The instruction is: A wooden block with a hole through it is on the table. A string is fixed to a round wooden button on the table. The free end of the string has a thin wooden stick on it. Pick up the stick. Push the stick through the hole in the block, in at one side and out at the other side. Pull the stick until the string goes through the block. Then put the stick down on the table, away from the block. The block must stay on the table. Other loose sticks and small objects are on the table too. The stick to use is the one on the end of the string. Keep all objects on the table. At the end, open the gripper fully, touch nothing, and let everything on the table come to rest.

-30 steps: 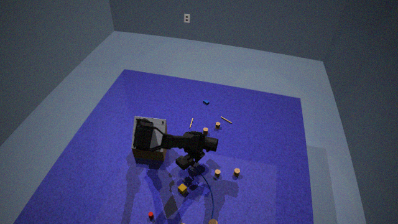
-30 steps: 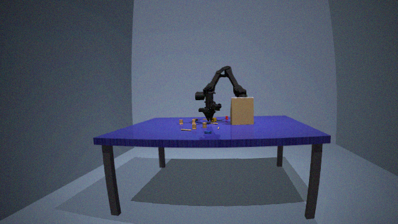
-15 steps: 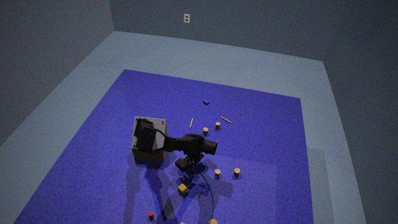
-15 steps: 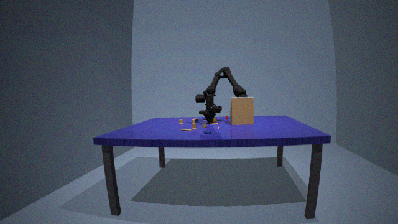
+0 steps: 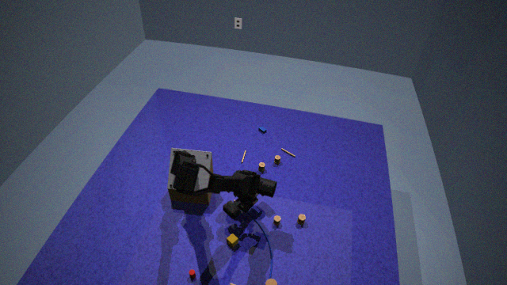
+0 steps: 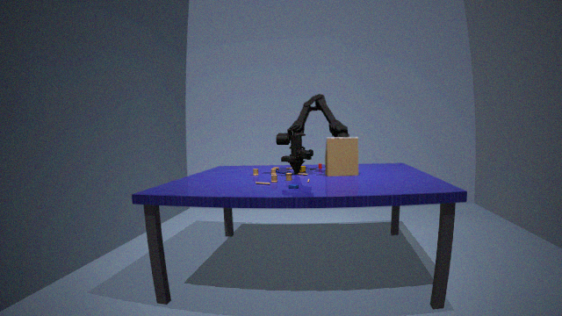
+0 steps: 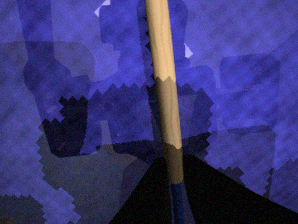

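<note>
The block [image 5: 203, 170] [image 6: 342, 156] stands upright on the blue table; no through-hole can be made out. My gripper [image 6: 297, 173] [image 7: 173, 164] points down at the table beside the block, its fingers shut on the string's stick [image 7: 161, 50] at the stick's string end. The stick extends forward from the fingertips, low over or on the table; I cannot tell which. In the top view the arm hides the fingertips and most of the stick. The blue string [image 5: 271, 249] [image 7: 177, 205] curves from beneath the gripper to the round wooden button [image 5: 271, 282] at the frame's bottom edge.
A yellow cube [image 5: 232, 240] lies near the gripper, and a red piece [image 5: 192, 273] farther off. Wooden cylinders [image 5: 261, 166] [image 5: 277, 220] [image 5: 302, 218] stand about. Loose sticks [image 5: 243, 156] [image 5: 288, 153] and a blue piece [image 5: 262, 129] lie on the other side.
</note>
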Tool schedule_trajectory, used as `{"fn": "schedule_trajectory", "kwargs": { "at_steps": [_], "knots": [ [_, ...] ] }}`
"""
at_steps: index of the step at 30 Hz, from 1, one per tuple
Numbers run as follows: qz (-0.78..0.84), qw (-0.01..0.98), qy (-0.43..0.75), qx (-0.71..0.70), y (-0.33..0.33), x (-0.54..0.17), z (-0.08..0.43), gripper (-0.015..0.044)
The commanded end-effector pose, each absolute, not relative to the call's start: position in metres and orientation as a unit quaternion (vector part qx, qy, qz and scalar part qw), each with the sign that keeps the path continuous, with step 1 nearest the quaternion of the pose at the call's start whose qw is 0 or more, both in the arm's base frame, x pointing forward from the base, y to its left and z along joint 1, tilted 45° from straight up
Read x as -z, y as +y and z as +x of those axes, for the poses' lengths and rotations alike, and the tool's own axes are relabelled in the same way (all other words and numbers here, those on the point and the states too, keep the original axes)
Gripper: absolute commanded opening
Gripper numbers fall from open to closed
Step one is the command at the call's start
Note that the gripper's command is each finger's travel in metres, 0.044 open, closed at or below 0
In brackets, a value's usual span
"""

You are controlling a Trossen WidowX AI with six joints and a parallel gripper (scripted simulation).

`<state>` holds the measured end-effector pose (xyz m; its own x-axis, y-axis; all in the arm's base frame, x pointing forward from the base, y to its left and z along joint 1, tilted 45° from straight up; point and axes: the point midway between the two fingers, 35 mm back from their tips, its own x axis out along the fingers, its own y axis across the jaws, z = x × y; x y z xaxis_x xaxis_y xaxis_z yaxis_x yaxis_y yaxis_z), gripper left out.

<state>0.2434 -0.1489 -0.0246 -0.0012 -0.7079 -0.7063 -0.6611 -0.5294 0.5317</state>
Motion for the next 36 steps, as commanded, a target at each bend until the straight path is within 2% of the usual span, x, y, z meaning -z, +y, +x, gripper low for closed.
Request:
{"fn": "schedule_trajectory", "kwargs": {
  "at_steps": [1, 36],
  "knots": [
    [0.706, 0.023, -0.485, 0.515, -0.149, 0.025, 0.244, 0.0],
    [0.707, 0.021, -0.483, 0.516, -0.119, -0.004, 0.246, 0.0]
  ]
}}
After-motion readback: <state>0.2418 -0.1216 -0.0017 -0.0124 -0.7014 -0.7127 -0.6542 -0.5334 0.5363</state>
